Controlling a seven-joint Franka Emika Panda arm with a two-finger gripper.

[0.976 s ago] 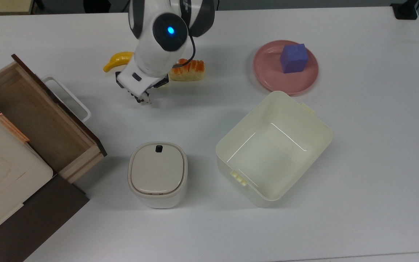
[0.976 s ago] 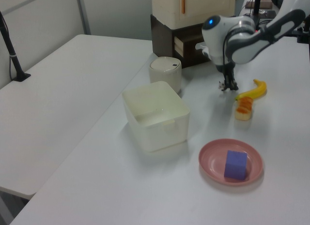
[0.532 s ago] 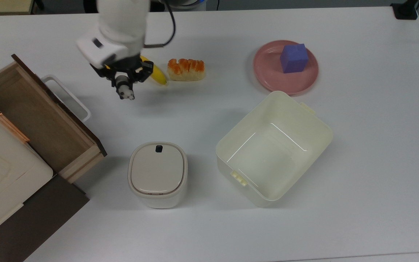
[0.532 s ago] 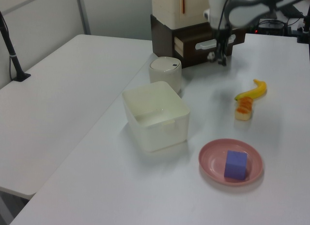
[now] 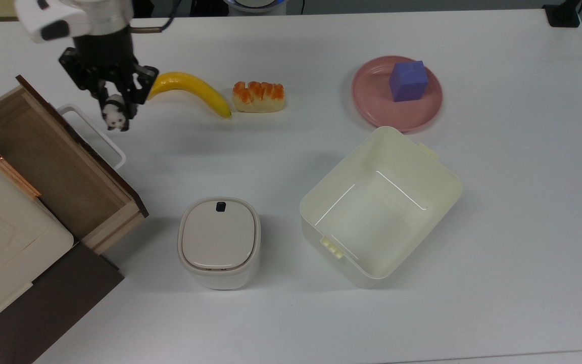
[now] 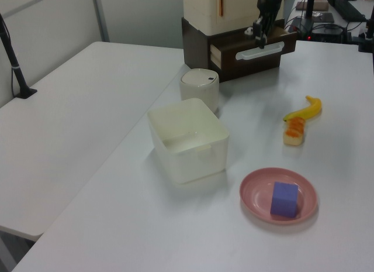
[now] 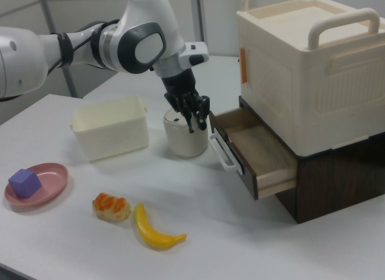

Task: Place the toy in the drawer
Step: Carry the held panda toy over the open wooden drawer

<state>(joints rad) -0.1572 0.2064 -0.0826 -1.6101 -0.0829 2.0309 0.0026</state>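
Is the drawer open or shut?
Open: the drawer is pulled out, its bare wooden inside showing in the top view and the right view.

Bright, even light; soft shadows, mild glare.

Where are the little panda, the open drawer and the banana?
panda toy [image 5: 114, 118], top view, its white head.
drawer [image 5: 58, 167], top view, bare wooden floor.
banana [image 5: 190, 85], top view, middle of its curve.

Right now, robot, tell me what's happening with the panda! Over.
Gripper shut on panda toy, up in the air. Hanging over white handle, beside open drawer. Nothing in the way.
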